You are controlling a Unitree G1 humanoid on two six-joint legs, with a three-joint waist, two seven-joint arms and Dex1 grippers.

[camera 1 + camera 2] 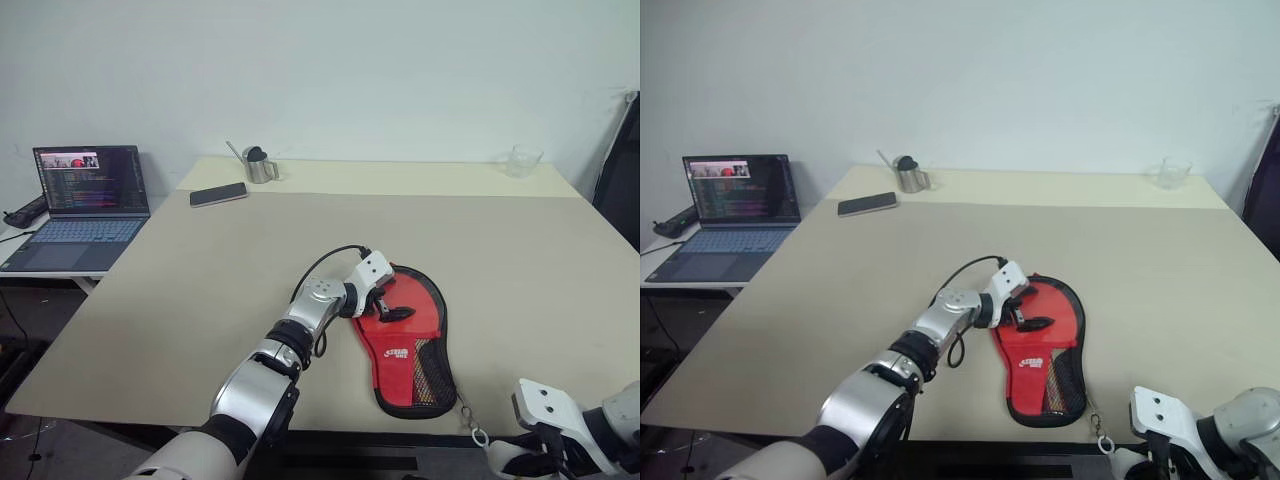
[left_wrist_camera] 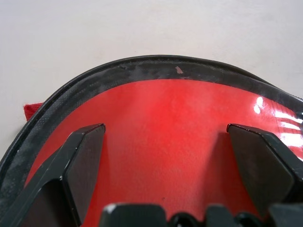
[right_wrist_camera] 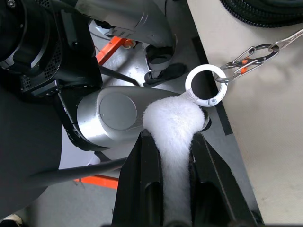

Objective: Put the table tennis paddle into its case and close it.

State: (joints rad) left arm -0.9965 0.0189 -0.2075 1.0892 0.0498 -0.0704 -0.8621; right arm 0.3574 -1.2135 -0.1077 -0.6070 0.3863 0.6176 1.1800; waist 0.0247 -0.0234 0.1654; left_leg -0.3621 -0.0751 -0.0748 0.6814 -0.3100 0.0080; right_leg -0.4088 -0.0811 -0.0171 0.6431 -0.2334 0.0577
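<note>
- Left eye view: your case [image 1: 408,345] lies flat on the beige table [image 1: 200,290] near its front edge, red side up, round end away from you and narrow end toward you, with a white logo and a black mesh pocket on the narrow part.
- Your left gripper [image 1: 390,305] rests over the round red part of the case, fingers spread wide, with nothing between them.
- Left wrist view: both black fingers [image 2: 83,163] stand well apart above a smooth red surface bordered by a black edge; you cannot tell here whether that surface is the case fabric or the rubber of the paddle.
- You cannot make out the paddle as a separate thing in any view.
- Right wrist view: your right gripper [image 3: 173,187] is clamped on the white fluffy charm [image 3: 173,127], which bulges out above the fingertips.
- A white ring [image 3: 206,85] joins the charm to a metal clip and chain [image 3: 251,56] that runs up over the table edge toward the case.
- Right eye view: your right gripper sits below the front edge of the table, right of the case's narrow end.
- At the far side of the table you see a phone [image 1: 218,194], a small metal jug [image 1: 260,165] and a clear cup [image 1: 522,160].
- An open laptop [image 1: 85,205] stands on a side desk to your left.
</note>
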